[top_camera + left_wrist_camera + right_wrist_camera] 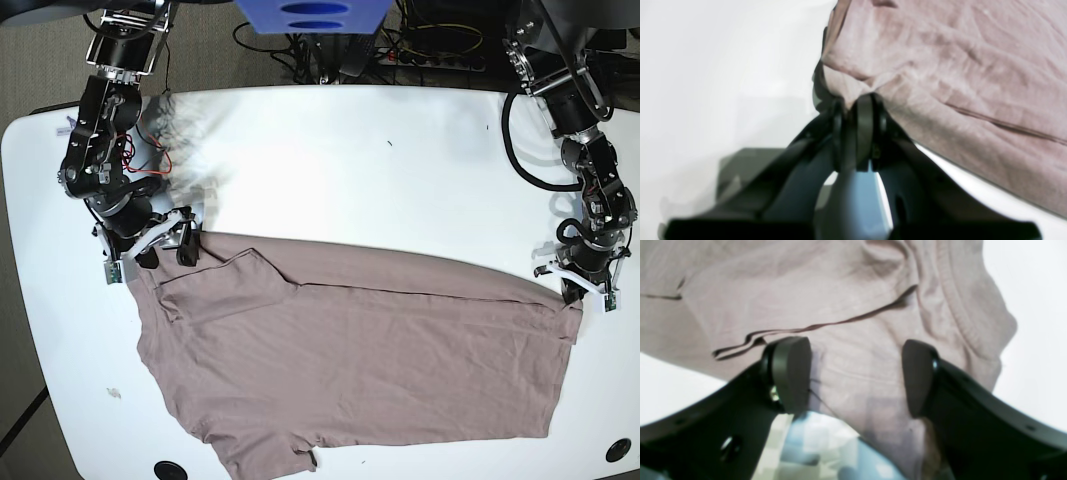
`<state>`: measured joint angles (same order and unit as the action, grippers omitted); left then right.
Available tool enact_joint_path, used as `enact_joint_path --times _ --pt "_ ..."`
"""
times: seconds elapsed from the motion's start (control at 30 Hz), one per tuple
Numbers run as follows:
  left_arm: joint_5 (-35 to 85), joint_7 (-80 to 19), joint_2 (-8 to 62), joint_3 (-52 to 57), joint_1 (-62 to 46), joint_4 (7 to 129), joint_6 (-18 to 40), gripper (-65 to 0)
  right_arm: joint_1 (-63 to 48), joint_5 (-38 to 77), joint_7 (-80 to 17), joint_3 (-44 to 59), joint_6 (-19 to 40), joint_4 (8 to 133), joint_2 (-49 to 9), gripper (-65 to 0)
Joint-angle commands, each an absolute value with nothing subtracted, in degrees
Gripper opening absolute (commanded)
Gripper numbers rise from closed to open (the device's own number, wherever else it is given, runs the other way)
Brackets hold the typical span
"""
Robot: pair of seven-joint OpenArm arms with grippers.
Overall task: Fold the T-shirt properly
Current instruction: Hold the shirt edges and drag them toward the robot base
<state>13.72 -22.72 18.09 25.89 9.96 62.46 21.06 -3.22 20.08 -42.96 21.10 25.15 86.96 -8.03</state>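
Cloth is pinched tight in my left gripper. Its jaws are squeezed together on a corner of the T-shirt, and I think I hold that corner so I can lift it and fold it over. My right gripper is different. Its jaws stand wide apart, one on each side of a bunched edge of the shirt, and they are not squeezing it yet. I guess it is getting ready to grab, so both hands can lift together.

My two wrist views show the jaws up close, and the folds and seams in the soft fabric. They do not show the whole shirt. Only the view from above does that. Up there I can see the shirt lying wrinkled across most of the white table, with one of my hands at each end of its far edge. I can also see black cables past the table's far side.
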Motion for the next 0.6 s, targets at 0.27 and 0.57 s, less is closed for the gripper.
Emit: enact_joint_path --times 0.27,0.57 --pt "13.6 -23.8 18.9 25.8 9.7 63.2 21.2 -61.1 -8.3 20.4 -41.8 25.5 25.5 90.8 -8.1 -23.2" --pt "13.5 -24.1 18.9 26.1 9.2 63.4 21.3 -59.7 -10.7 21.1 -41.7 29.4 25.9 90.8 -7.4 -23.2"
